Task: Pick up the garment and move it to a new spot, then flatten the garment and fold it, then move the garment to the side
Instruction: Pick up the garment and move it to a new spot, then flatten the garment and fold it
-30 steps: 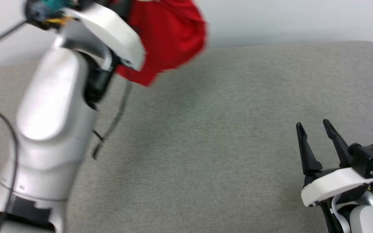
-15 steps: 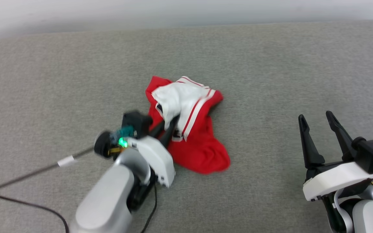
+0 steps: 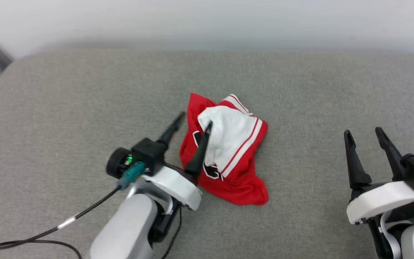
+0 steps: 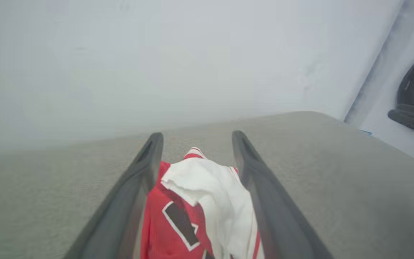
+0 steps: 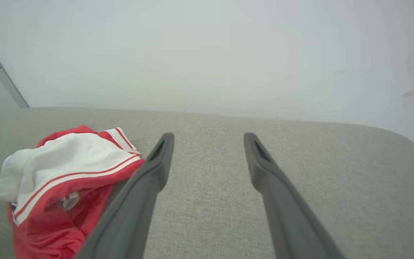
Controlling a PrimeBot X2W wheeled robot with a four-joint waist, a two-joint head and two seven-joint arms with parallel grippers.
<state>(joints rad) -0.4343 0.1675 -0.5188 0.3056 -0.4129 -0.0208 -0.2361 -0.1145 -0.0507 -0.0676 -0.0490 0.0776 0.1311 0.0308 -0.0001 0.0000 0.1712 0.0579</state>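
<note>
Garment [image 3: 228,158] lies near the middle of the padded surface [image 3: 84,90]. Left gripper [image 3: 196,119] sits at its left edge, one finger beside the cloth, the other over it. Right gripper [image 3: 363,131] stands well apart to the right. Wall [image 3: 207,21] runs behind the far edge.

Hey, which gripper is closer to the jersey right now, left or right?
Left. The left gripper straddles the left edge of the jersey, jaws open, partly over the cloth. The right gripper, also open, hovers off to the jersey's right, well apart from it.
</note>
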